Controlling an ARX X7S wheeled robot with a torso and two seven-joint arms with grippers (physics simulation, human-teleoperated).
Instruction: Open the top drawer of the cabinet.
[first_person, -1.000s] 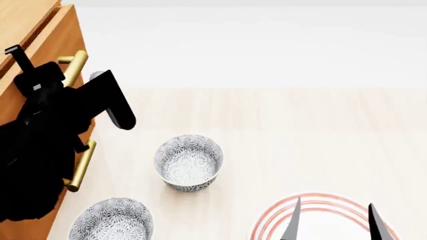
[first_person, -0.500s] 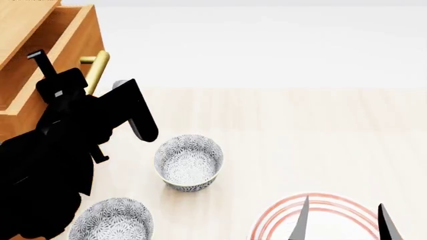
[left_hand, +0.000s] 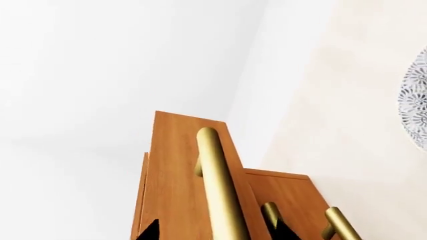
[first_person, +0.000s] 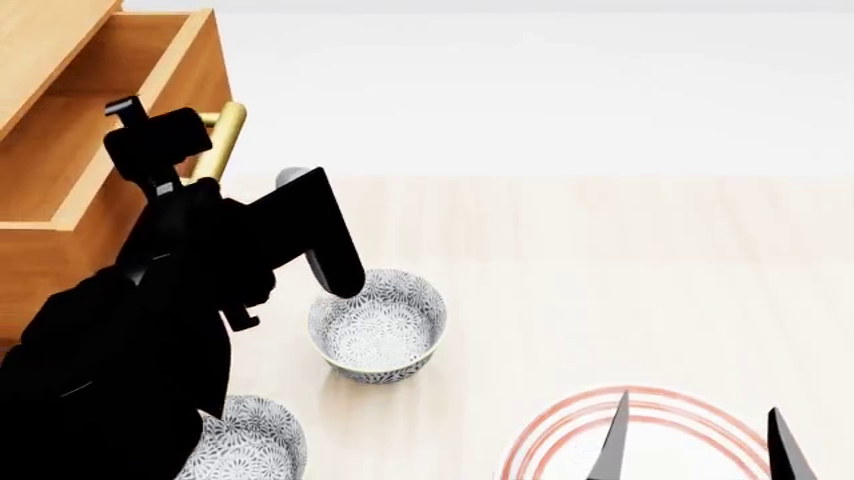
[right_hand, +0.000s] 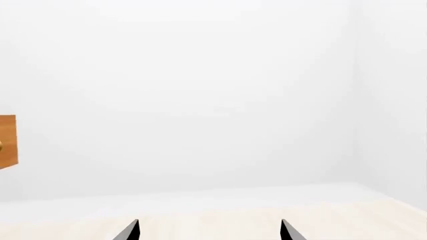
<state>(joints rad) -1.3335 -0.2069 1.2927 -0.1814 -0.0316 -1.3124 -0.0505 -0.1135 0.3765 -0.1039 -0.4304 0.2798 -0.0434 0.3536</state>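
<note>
The cabinet (first_person: 40, 35) stands at the far left of the head view. Its top drawer (first_person: 134, 55) is pulled out and shows its lighter wooden inside. The brass handle (first_person: 227, 125) runs along the drawer front. My left arm covers the handle's near end there. In the left wrist view my left gripper (left_hand: 217, 231) straddles the handle (left_hand: 217, 185) on the drawer front (left_hand: 177, 175), tips apart with a gap on each side. My right gripper (first_person: 697, 440) is open and empty over the plate, also in the right wrist view (right_hand: 209, 231).
A patterned bowl (first_person: 378, 325) sits just right of my left arm; a second bowl (first_person: 254, 440) is at the bottom left, half hidden. A red-ringed plate (first_person: 641, 415) lies under the right gripper. The lower drawer's handle (left_hand: 340, 225) shows below the top one.
The top drawer has slid further out to the right, and my left gripper has moved with its handle. The right gripper's tips have shifted slightly right.
</note>
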